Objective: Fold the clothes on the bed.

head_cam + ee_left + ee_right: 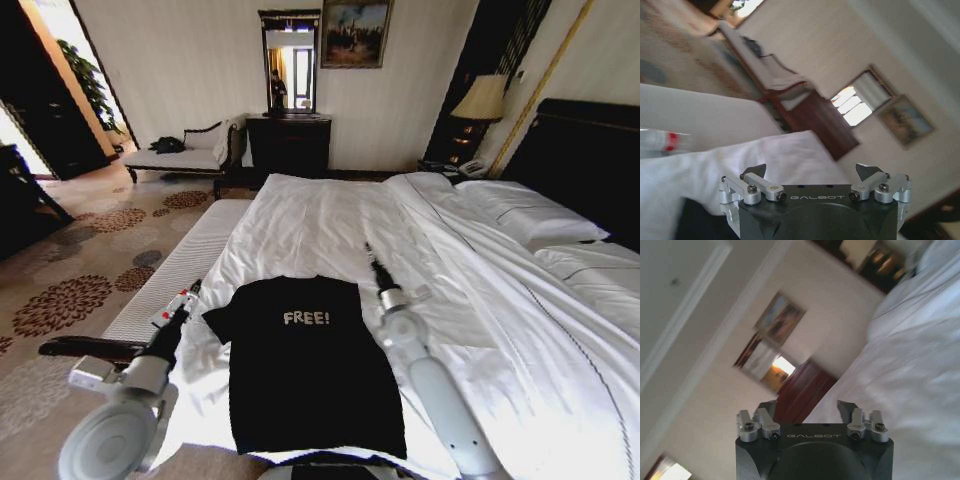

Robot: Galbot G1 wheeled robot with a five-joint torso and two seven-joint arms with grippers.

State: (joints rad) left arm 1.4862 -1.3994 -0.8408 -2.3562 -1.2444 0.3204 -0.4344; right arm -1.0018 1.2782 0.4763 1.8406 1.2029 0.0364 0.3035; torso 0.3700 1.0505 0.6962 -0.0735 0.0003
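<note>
the black t-shirt (305, 365) lies flat, chest up, on the near end of the bed (330, 225) — white "free!" lettering readable, collar pointing toward the far wall, hem hanging close to the bed's near edge. it rests on the white duvet (480, 300), which is rumpled around it.

the left gripper (187, 296) hovers just beside the shirt's left sleeve, over the duvet's edge; in the left wrist view its fingers (754, 171) stand wide apart with nothing between them. the right gripper (370, 252) is raised above the duvet just past the shirt's right shoulder, pointing away from the robot (its fingers (844, 409) are also spread apart and empty in the right wrist view). neither gripper touches the shirt.
</note>
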